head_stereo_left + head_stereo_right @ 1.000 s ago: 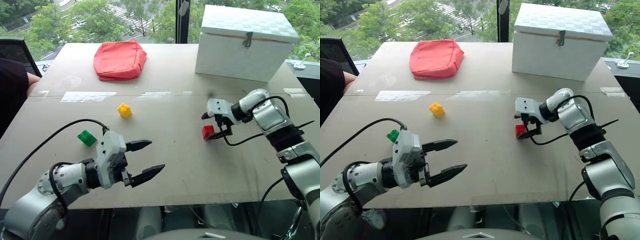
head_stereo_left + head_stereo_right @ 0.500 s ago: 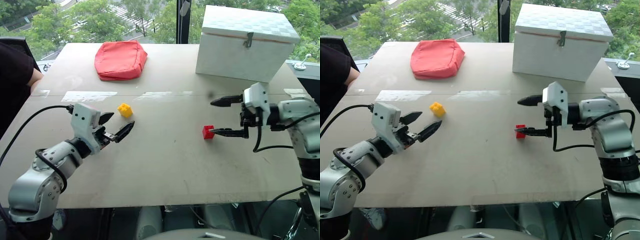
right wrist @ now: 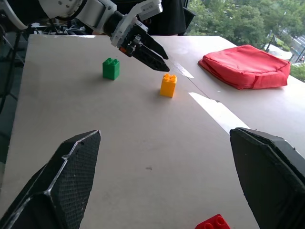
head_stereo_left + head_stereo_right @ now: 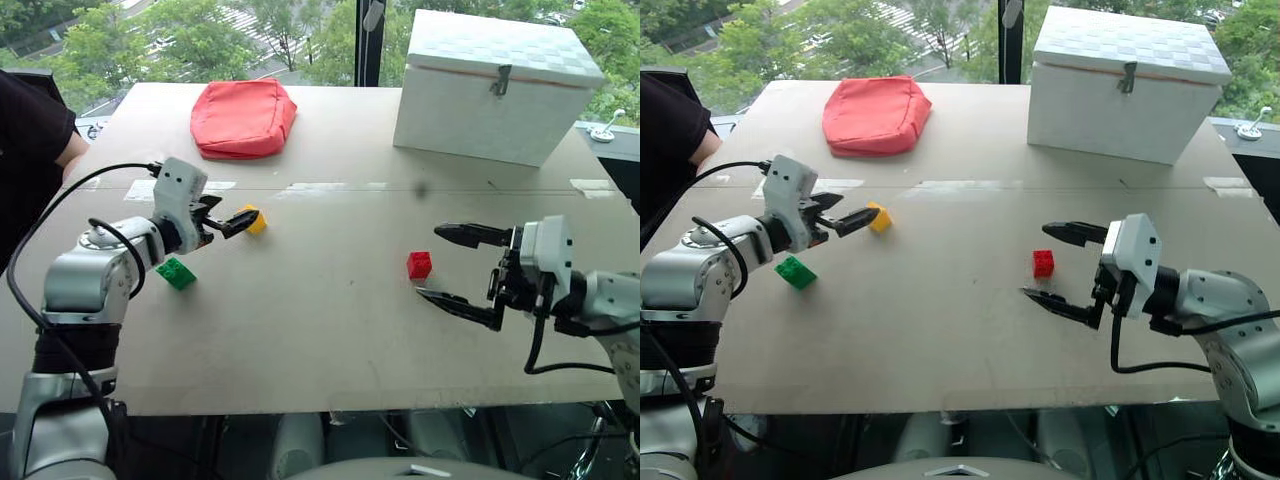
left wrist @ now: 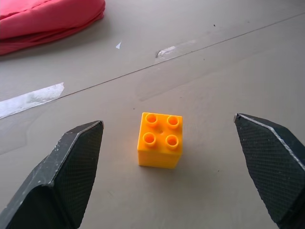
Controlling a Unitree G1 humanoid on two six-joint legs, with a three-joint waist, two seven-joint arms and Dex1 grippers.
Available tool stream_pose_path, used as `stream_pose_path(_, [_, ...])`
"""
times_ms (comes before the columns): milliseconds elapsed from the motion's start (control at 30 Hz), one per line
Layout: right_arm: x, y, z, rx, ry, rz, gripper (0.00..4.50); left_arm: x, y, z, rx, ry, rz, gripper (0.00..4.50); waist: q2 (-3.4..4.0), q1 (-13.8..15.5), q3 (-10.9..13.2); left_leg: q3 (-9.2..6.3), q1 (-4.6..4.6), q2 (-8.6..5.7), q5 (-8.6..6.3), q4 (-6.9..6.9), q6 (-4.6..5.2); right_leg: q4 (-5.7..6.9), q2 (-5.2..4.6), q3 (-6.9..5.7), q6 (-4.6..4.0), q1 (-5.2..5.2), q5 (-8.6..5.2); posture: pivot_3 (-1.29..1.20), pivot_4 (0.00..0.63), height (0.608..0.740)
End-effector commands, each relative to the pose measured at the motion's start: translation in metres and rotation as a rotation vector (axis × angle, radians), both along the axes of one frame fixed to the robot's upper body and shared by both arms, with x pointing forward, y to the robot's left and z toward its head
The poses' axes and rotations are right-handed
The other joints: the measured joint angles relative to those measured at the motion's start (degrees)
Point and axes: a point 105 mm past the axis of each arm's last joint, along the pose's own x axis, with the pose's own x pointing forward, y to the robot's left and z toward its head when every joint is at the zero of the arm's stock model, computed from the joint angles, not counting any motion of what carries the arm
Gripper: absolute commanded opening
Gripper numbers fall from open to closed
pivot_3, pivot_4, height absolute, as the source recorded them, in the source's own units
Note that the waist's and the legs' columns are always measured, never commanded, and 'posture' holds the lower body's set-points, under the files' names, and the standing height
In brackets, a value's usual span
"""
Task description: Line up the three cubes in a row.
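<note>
The yellow cube [image 5: 159, 140] stands on the table just ahead of my left gripper [image 4: 232, 218], which is open with its fingers [image 5: 76, 157] spread wide to either side and clear of the cube. Behind that gripper, nearer the front edge, lies the green cube [image 4: 176, 273]. The red cube [image 4: 419, 265] sits right of centre. My right gripper [image 4: 1034, 260] is open and points left. Its tips hover higher than the red cube without touching it. The right wrist view shows the left gripper [image 3: 152, 52] by the yellow cube [image 3: 168, 85].
A red cushion [image 4: 243, 118] lies at the back left and a big white box [image 4: 495, 85] stands at the back right. A person in a dark sleeve [image 4: 30, 140] is at the table's left edge. Strips of tape [image 4: 140, 190] cross the table.
My left arm swung forward and left, bringing its open gripper up to the yellow cube and uncovering the green one. My right gripper rose higher over the table.
</note>
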Motion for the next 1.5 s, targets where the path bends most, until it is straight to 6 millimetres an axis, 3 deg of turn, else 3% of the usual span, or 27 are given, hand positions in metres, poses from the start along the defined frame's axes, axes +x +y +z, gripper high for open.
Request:
stream_pose_path(33, [-0.01,-0.001,0.012,0.018,-0.051,0.016,4.45,-0.024,0.019,0.015,-0.014,0.013,0.03,4.5,-0.04,-0.51,0.02,0.0,0.0,0.0,0.0,-0.01,0.0,0.0,0.0,0.0,0.0,-0.01,0.0,0.0,0.15,0.74])
stream_pose_path(200, [-0.011,0.004,0.009,0.041,-0.004,0.09,4.45,-0.064,0.047,0.004,0.074,0.144,0.004,4.5,-0.19,-0.77,0.11,-0.01,0.05,0.07,0.0,-0.06,0.0,0.0,-0.02,-0.04,-0.18,-0.04,-0.1,0.0,0.15,0.74])
stream_pose_path(367, [-0.015,0.01,0.003,0.028,0.021,0.172,4.45,-0.083,0.075,-0.01,0.322,0.226,-0.11,4.5,-0.17,-0.16,0.12,-0.04,0.11,0.08,-0.13,-0.05,-0.23,-0.01,-0.34,-0.2,-0.22,-0.1,-0.11,0.0,0.15,0.74])
stream_pose_path(533, [-0.016,0.013,0.0,0.017,0.018,0.191,4.45,-0.075,0.082,-0.012,0.308,0.235,-0.151,4.5,-0.17,0.45,0.12,-0.05,0.08,0.0,-0.16,-0.1,-0.24,-0.06,-0.89,-0.59,-0.23,-0.16,-0.1,0.0,0.15,0.74])
stream_pose_path(867, [-0.021,0.007,0.0,-0.011,0.018,0.142,4.45,-0.057,0.08,-0.036,0.292,0.294,-0.211,4.5,-0.18,0.76,0.11,0.16,-0.47,-0.08,-0.01,-0.08,0.03,-0.07,-0.67,-0.73,-0.15,-0.5,-0.07,0.0,0.15,0.74])
stream_pose_path(967, [-0.022,0.008,0.0,-0.016,0.017,0.127,4.5,-0.054,0.078,-0.043,0.294,0.304,-0.242,3.32,-0.2,0.77,0.1,0.05,-0.57,-0.07,-0.01,0.09,0.03,-0.04,-0.64,-0.79,-0.12,-0.5,-0.05,0.0,0.15,0.74])
stream_pose_path(1067, [-0.023,0.008,0.001,-0.013,0.02,0.106,4.5,-0.049,0.077,-0.04,0.289,0.275,-0.252,1.76,-0.22,0.81,0.09,-0.05,-0.68,-0.06,-0.01,0.27,0.03,0.0,-0.64,-0.85,-0.12,-0.49,-0.05,0.0,0.15,0.74])
stream_pose_path(1100, [-0.024,0.008,0.001,-0.014,0.022,0.1,4.5,-0.049,0.075,-0.038,0.285,0.264,-0.273,1.28,-0.22,0.82,0.09,-0.09,-0.71,-0.06,-0.01,0.33,0.03,0.02,-0.63,-0.88,-0.12,-0.48,-0.05,0.0,0.15,0.74])
stream_pose_path(1300, [-0.02,0.002,-0.002,-0.007,-0.009,0.005,4.5,-0.047,0.033,-0.018,0.242,0.152,-0.493,1.28,-0.23,0.95,0.09,-0.31,-0.79,-0.06,-0.01,0.57,0.04,0.08,-0.66,-1.08,-0.17,-0.36,-0.08,0.0,0.15,0.74])
stream_pose_path(1333, [-0.019,0.0,-0.003,0.011,-0.009,-0.021,4.5,-0.046,0.02,-0.014,0.253,0.132,-0.546,1.28,-0.23,0.92,0.08,-0.32,-0.79,-0.06,-0.01,0.6,0.04,0.09,-0.66,-1.08,-0.17,-0.35,-0.08,0.0,0.15,0.74])
stream_pose_path(1433, [-0.011,-0.019,-0.01,0.048,0.023,-0.14,4.5,-0.041,-0.046,0.0,0.248,0.083,-0.743,1.28,-0.24,1.82,0.08,-0.58,-0.79,-0.08,0.0,0.69,0.04,0.11,-0.65,-1.3,-0.13,-0.18,-0.06,0.0,0.15,0.74])
stream_pose_path(1500, [-0.01,-0.028,-0.016,0.018,0.049,-0.186,4.5,-0.035,-0.075,0.0,0.275,0.077,-0.813,1.28,-0.21,1.79,0.07,-0.65,-0.79,-0.13,0.0,0.76,0.05,0.11,-0.64,-1.33,-0.14,-0.06,-0.06,0.0,0.15,0.74])
